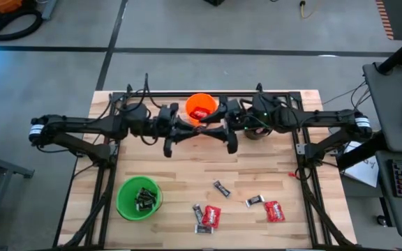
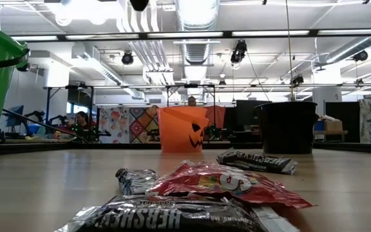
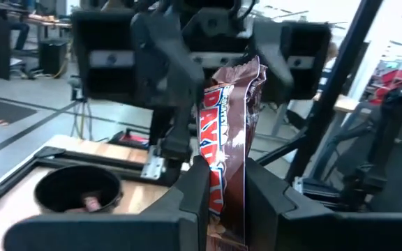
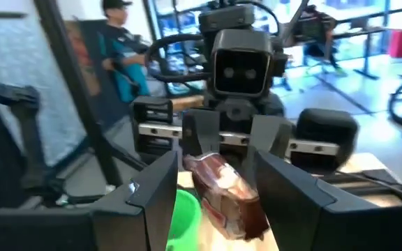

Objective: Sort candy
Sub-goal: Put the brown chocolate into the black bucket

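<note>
Your reddish-brown bar stands upright, clenched by the left gripper; right gripper at its twelve o'clock, released.

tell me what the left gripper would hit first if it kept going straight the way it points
Most likely the right gripper, which faces it just beyond the brown candy bar that the left gripper is shut on. The gap between them is hard to judge.
</note>
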`<action>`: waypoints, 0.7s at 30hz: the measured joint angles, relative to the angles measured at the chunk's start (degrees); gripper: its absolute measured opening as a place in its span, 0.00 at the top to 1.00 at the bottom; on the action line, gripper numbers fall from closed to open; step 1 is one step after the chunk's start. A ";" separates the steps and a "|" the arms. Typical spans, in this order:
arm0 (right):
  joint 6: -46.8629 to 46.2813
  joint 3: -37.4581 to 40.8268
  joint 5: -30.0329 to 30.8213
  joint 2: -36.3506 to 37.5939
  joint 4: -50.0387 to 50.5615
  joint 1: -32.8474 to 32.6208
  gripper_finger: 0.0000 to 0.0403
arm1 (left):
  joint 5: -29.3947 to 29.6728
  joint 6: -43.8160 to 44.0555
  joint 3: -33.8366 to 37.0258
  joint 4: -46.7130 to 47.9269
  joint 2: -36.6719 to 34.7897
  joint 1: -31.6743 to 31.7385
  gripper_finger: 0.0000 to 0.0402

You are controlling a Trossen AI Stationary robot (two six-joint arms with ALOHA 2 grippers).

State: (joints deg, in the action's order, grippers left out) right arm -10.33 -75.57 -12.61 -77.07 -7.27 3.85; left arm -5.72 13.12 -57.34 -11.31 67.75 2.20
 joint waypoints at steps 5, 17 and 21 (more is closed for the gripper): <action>-0.30 0.09 -2.30 -1.91 -3.68 -0.75 0.59 | -0.13 0.03 -1.56 -0.38 0.13 -1.08 0.89; -0.10 0.09 -2.63 -1.74 -4.52 -0.95 0.83 | -0.17 1.99 -1.29 -0.67 0.35 -1.33 0.88; -0.84 0.11 -2.66 -1.76 -4.54 -0.93 0.83 | -0.09 2.48 -1.25 -0.53 0.30 -1.33 0.82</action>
State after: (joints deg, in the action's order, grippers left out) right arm -11.17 -75.46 -15.27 -78.83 -11.81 2.92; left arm -5.81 15.60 -58.59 -11.85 68.05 0.86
